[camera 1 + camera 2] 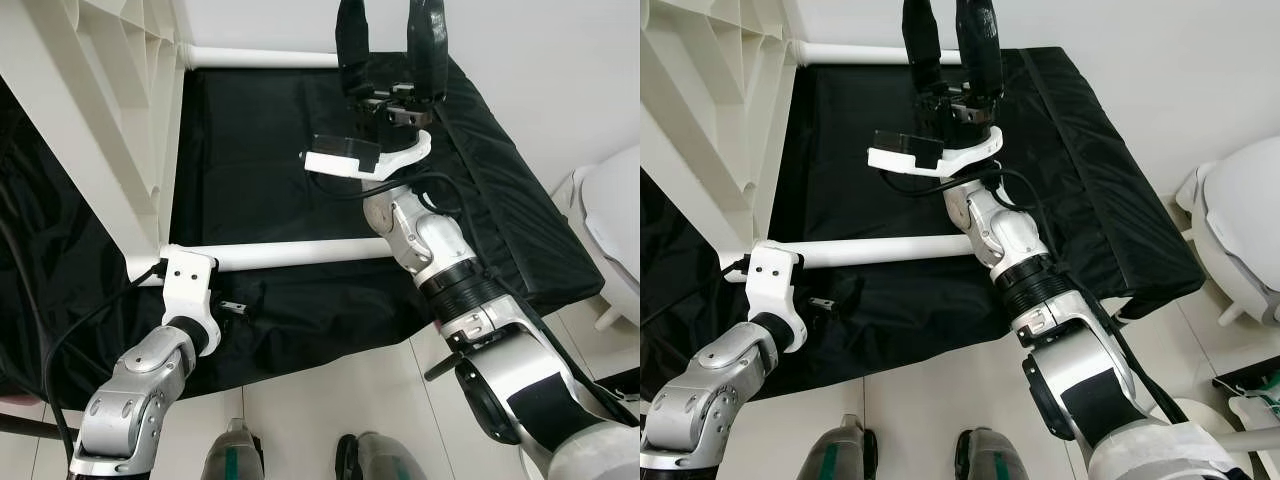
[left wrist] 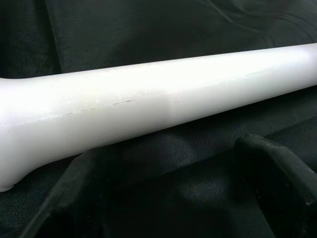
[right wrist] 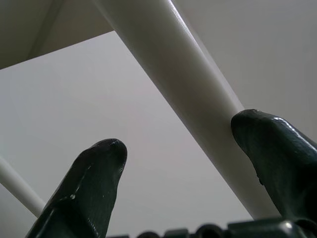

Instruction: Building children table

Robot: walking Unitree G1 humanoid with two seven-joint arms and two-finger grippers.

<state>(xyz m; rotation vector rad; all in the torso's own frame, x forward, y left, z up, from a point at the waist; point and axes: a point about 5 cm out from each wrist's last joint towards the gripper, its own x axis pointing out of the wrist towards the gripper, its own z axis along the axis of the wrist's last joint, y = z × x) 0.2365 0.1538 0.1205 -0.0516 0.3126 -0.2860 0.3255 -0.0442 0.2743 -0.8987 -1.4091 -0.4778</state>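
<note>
A white children's table lies on its side on a black cloth. Its ribbed top stands at the left, and the legs point right. The near leg and the far leg rest on the cloth. My left gripper is down at the base of the near leg, open, with the leg just beyond its fingers. My right gripper is raised over the cloth's far side, open. In its wrist view another white leg runs between the fingertips, close against one finger.
A white rounded object stands on the floor at the right. The cloth's front edge hangs over the tiled floor, where my feet stand. A white wall is behind, and black cables run along both arms.
</note>
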